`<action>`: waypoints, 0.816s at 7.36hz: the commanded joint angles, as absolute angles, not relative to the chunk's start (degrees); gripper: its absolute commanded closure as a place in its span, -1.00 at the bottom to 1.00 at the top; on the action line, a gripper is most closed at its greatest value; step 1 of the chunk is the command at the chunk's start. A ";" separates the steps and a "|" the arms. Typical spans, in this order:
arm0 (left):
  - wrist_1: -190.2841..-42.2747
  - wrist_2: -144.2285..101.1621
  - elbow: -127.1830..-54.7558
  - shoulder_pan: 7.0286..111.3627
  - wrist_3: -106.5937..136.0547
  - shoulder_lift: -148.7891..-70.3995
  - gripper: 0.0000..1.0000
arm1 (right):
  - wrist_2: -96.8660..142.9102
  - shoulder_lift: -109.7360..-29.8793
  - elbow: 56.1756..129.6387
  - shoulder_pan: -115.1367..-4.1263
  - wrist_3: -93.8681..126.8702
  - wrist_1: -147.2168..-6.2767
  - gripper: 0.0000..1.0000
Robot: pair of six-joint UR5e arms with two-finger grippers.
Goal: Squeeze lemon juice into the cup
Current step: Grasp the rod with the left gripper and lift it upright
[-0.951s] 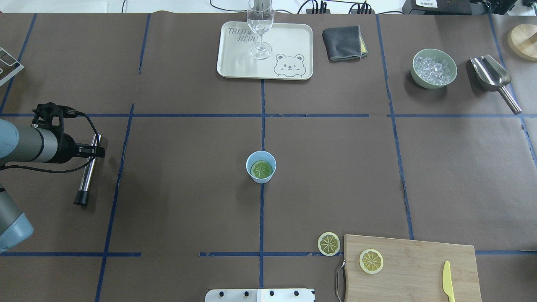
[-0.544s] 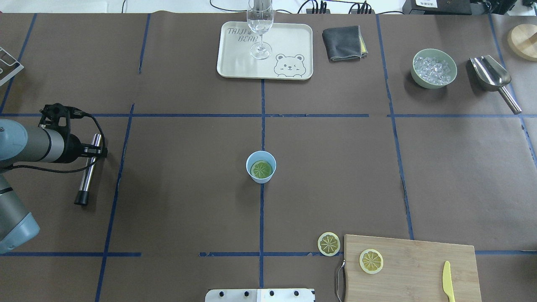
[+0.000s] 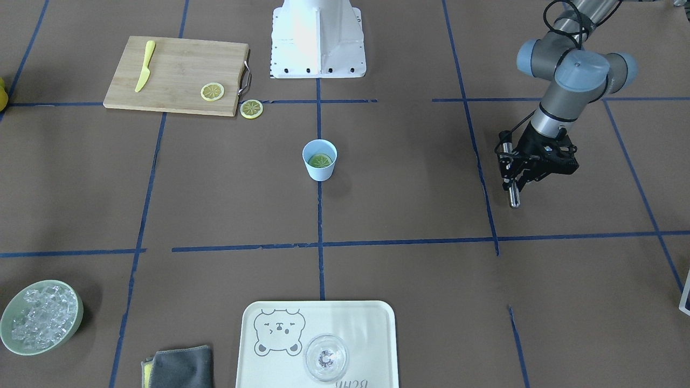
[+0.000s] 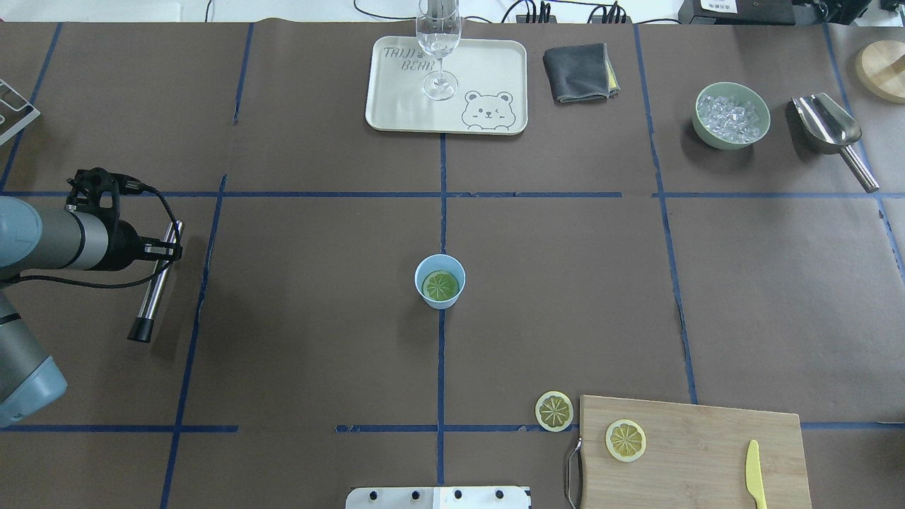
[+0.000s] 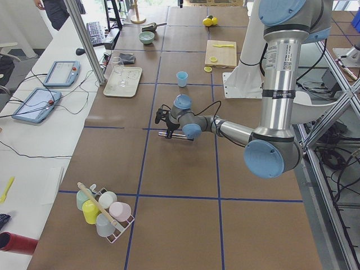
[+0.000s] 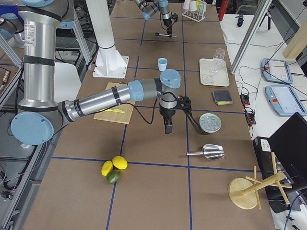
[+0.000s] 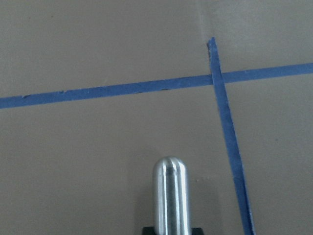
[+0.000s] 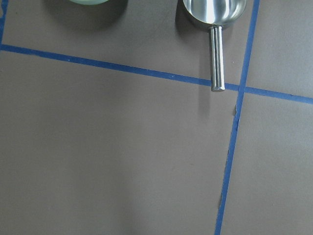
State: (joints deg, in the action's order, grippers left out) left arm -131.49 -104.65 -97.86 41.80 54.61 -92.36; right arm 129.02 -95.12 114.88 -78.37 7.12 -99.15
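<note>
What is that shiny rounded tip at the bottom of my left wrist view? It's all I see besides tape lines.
Observer: It's a metal rod with a black far end. The left gripper is closed across it.
Operator: Where's the cup?
Observer: The blue cup stands upright in the middle of the table, well apart from that gripper.
Operator: Any lemon in it?
Observer: Yes, one lemon slice lies flat inside.
</note>
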 commanded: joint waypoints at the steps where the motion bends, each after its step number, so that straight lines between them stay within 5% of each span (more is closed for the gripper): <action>1: -132.62 -101.02 -103.77 41.75 49.87 -93.24 1.00 | 129.02 -95.36 114.96 -78.40 7.12 -99.14 -1.00; 4: -135.09 -93.52 -103.10 41.57 37.97 -108.40 1.00 | 129.02 -95.45 114.87 -78.49 7.12 -99.23 -1.00; 6: -149.39 -83.72 -101.62 36.87 37.62 -110.47 1.00 | 129.20 -95.89 114.87 -79.01 7.12 -99.23 -1.00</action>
